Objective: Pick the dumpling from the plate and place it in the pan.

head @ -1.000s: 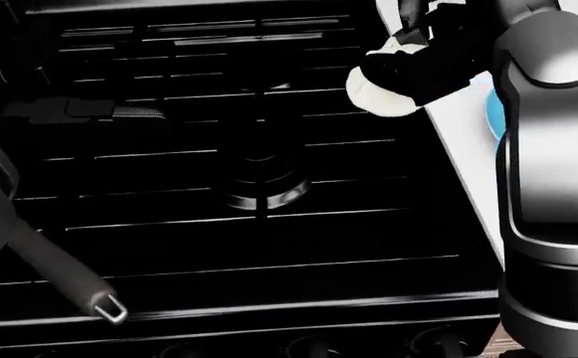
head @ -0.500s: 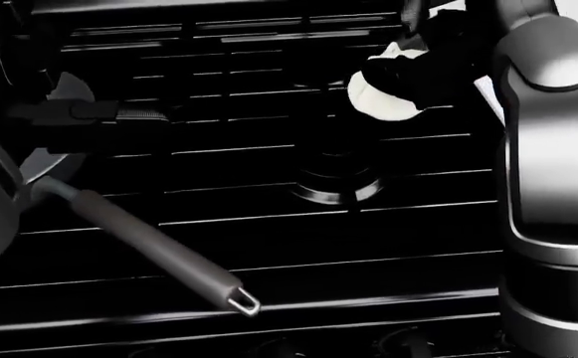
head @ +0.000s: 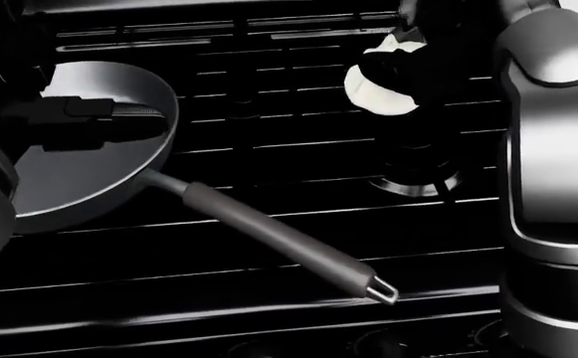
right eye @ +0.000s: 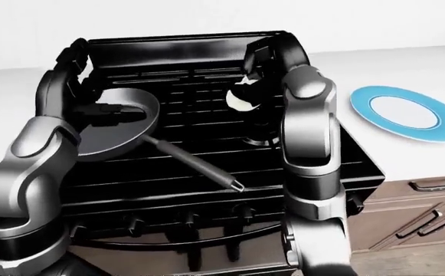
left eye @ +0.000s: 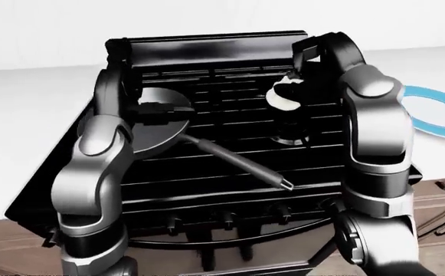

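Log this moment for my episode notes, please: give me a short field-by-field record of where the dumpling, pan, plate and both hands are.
dumpling: white, held in the right hand, above the stove grates, to the right of the pan in the head view
dumpling point: dumpling
pan: grey, empty, on the stove's left part, handle pointing lower right
plate: blue-rimmed, empty, on the white counter right of the stove
left hand: over the pan's upper rim, fingers extended, grasping nothing
task stage: dumpling off the plate, not yet in the pan
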{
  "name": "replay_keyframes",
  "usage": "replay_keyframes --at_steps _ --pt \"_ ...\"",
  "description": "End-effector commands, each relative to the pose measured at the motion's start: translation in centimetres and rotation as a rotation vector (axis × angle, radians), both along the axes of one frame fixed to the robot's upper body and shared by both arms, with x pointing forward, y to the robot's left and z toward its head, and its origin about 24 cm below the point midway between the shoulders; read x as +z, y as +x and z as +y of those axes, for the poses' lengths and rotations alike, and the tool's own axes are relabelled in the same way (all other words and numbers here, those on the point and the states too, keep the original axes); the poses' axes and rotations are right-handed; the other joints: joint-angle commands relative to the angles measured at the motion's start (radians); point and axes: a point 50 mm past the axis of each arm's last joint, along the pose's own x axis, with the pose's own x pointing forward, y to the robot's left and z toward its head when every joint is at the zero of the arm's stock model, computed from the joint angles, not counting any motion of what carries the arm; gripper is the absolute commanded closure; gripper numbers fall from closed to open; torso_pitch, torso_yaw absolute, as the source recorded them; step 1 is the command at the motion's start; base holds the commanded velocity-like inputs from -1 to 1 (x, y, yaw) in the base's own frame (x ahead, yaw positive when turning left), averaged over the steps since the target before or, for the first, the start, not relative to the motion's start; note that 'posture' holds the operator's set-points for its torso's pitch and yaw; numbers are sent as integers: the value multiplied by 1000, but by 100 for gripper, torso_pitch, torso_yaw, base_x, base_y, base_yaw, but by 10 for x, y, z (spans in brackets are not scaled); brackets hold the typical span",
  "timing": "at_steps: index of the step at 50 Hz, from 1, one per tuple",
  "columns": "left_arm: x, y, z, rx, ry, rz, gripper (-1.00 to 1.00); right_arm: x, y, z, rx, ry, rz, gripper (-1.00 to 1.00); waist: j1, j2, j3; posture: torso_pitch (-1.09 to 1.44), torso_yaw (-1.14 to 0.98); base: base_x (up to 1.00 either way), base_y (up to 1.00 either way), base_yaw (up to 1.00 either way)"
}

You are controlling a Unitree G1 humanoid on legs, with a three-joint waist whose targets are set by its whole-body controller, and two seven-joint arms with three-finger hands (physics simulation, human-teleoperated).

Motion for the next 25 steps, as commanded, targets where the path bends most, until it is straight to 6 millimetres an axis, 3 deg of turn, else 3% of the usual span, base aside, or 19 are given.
replay_keyframes --at_steps 1,3,7,9,11,12,13,16,21,24,25 --pt "19 -4 4 17 4 -94 -100 21 -5 5 16 -12 -92 100 12 -14 -35 0 0 0 30 0" --pt "20 -5 4 17 5 -94 -100 22 -5 6 17 -12 -93 100 16 -7 -41 0 0 0 30 0" --pt "18 -4 4 17 5 -92 -100 21 -5 6 18 -13 -91 100 16 38 -17 0 0 0 30 0" --pt "18 -4 4 16 6 -91 -100 21 -5 6 18 -14 -91 100 10 82 -18 0 0 0 30 0" --pt "18 -4 4 16 7 -91 -100 21 -6 5 17 -13 -92 100 10 170 -40 0 0 0 30 0" --pt "18 -4 4 16 7 -91 -100 21 -5 5 17 -14 -91 100 12 106 -23 0 0 0 30 0" --pt "18 -4 4 16 7 -91 -100 21 -6 5 17 -13 -91 100 10 123 -22 0 0 0 30 0" --pt "18 -5 4 16 7 -91 -100 17 -5 6 20 -14 -88 100 11 91 -30 0 0 0 30 0" --pt "18 -5 3 16 8 -91 -100 16 -5 6 19 -12 -86 100 8 44 -21 0 0 0 30 0" --pt "18 -5 3 16 8 -91 -100 14 -5 6 19 -10 -85 100 10 0 -22 0 0 0 30 0" --pt "18 -5 3 16 8 -92 -100 14 -5 6 19 -11 -85 100 10 -32 -32 0 0 0 30 0"
